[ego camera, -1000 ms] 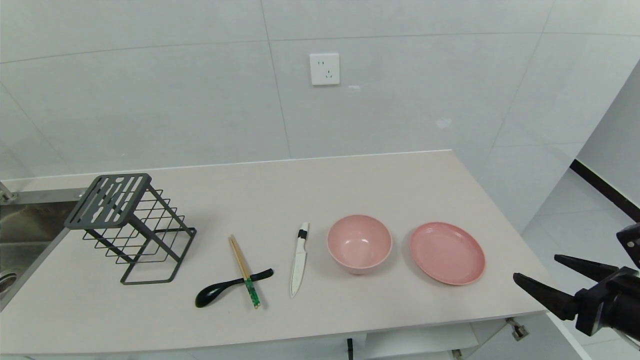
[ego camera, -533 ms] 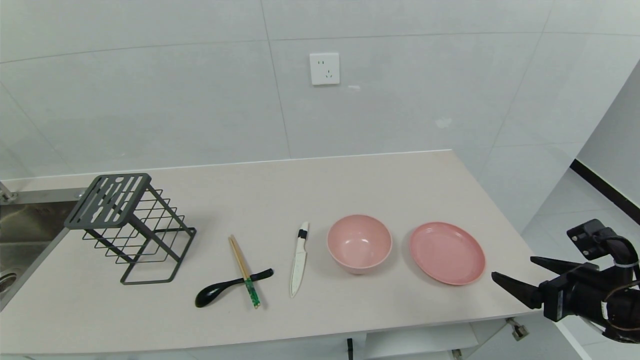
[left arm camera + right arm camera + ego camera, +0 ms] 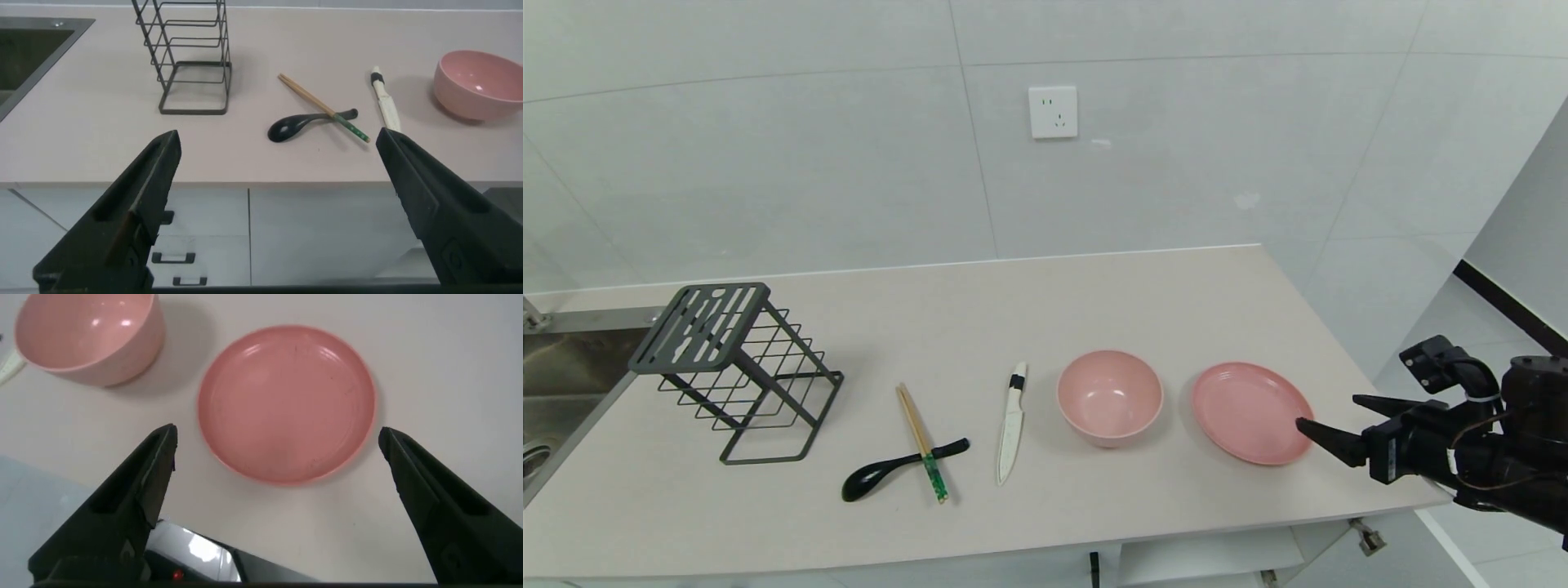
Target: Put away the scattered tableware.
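pink plate [image 3: 1252,412] just beside right hand [image 3: 1327,411], seemingly apart

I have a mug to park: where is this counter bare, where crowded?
Bare: the back strip of the counter between the wall and the tableware row; also the front corner before the rack. Crowded: the row of spoon, chopsticks, knife, bowl and plate, with the open right pincer at the plate's edge.

White tiled wall [image 3: 768,163] with socket [image 3: 1053,113], beige countertop [image 3: 1094,302], steel sink [image 3: 556,367]
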You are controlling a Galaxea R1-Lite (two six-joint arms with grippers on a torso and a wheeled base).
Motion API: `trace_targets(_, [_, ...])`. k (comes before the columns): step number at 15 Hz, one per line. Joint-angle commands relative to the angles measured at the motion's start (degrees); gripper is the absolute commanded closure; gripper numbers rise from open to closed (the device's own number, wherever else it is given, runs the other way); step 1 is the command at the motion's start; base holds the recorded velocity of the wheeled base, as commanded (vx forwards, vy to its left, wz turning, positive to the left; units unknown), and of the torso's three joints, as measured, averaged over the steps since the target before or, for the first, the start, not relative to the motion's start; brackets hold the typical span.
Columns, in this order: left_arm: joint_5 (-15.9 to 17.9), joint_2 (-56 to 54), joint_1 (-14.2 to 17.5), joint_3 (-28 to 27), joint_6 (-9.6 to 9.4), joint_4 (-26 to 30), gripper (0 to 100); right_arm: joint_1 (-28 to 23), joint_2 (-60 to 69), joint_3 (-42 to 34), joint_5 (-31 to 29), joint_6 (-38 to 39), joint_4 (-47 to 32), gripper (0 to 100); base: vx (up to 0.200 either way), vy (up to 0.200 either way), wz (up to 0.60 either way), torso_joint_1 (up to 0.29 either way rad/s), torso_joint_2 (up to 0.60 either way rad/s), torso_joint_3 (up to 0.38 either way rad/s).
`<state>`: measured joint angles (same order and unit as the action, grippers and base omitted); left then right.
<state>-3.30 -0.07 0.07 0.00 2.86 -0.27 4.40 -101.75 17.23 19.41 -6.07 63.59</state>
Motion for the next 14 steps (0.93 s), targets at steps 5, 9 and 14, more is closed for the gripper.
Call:
trace_targets(5, [0.0,0.1,0.0,0.0,0.04,0.0,0,-3.9,-11.1,5.8,1.8,-0.8,0.3,0,0.0,0.0,0.0,0.0,0.0,0.0])
trace_targets(9, [0.0,0.1,0.0,0.0,0.12,0.0,0,-4.2,-14.2,8.3,2.1,-1.1,1.2,0,0.0,0.0,0.0,0.0,0.0,0.0])
trace_targets(14, [0.0,0.1,0.0,0.0,0.21,0.0,0,-4.2,-19.8,13.9,2.5,-1.0,1.3,0,0.0,0.0,0.0,0.0,0.0,0.0])
